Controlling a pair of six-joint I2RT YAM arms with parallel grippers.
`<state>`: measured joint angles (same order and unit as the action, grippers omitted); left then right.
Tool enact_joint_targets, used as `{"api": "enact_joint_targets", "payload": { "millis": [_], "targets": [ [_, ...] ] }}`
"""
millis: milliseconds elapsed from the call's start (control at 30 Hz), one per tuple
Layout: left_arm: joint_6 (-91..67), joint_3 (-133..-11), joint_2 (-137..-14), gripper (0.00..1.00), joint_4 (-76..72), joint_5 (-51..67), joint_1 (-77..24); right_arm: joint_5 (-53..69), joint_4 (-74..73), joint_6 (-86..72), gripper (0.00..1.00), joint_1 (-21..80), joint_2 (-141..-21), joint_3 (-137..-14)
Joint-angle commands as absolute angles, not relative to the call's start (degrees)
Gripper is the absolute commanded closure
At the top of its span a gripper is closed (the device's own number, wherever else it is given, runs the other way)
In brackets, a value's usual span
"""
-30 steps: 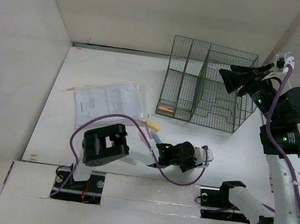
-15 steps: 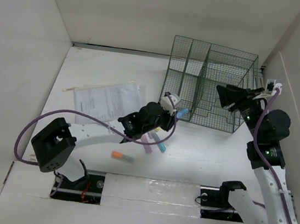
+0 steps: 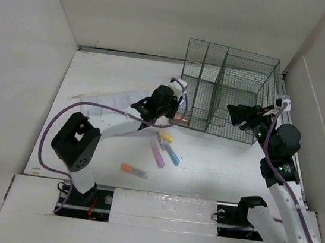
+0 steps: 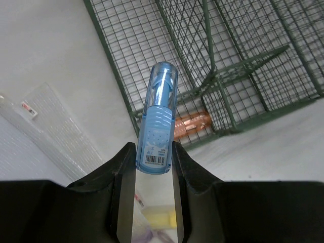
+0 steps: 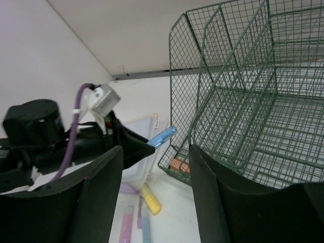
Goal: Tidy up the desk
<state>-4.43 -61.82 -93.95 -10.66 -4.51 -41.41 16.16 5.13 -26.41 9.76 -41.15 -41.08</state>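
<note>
My left gripper [image 3: 168, 104] is shut on a light blue highlighter [image 4: 158, 121] and holds it above the white desk [image 3: 229, 160], just in front of the left front corner of the green wire basket [image 3: 227, 88]. The right wrist view shows the same highlighter [image 5: 163, 136] sticking out of those fingers. An orange highlighter [image 4: 192, 123] lies inside the basket's left compartment. My right gripper [image 3: 235, 114] is open and empty, raised at the basket's right front.
Loose on the desk lie a yellow highlighter [image 3: 165, 137], a pink one [image 3: 157, 155], a blue one [image 3: 172, 155] and an orange one [image 3: 134, 170]. A clear paper sleeve [image 3: 102, 103] lies left, partly under my left arm. White panels wall the desk.
My left arm swung from the near edge out to the basket's front left, carrying the blue highlighter. My right gripper came down, staying at the basket's right front.
</note>
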Motion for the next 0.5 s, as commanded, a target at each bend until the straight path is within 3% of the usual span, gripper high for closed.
{"api": "enact_joint_targets", "payload": {
  "millis": [0,467],
  "targets": [
    [2.26,-68.81,-99.3,1.0,-5.02,-3.51,-41.31,14.77,9.32,-26.8,0.41,10.28,-39.9,-40.17],
    [9.93,-72.16,-104.32,1.0,-4.31,4.65,-40.69,15.73,9.23,-26.46,0.39,10.81,-41.04,-40.52]
  ]
}}
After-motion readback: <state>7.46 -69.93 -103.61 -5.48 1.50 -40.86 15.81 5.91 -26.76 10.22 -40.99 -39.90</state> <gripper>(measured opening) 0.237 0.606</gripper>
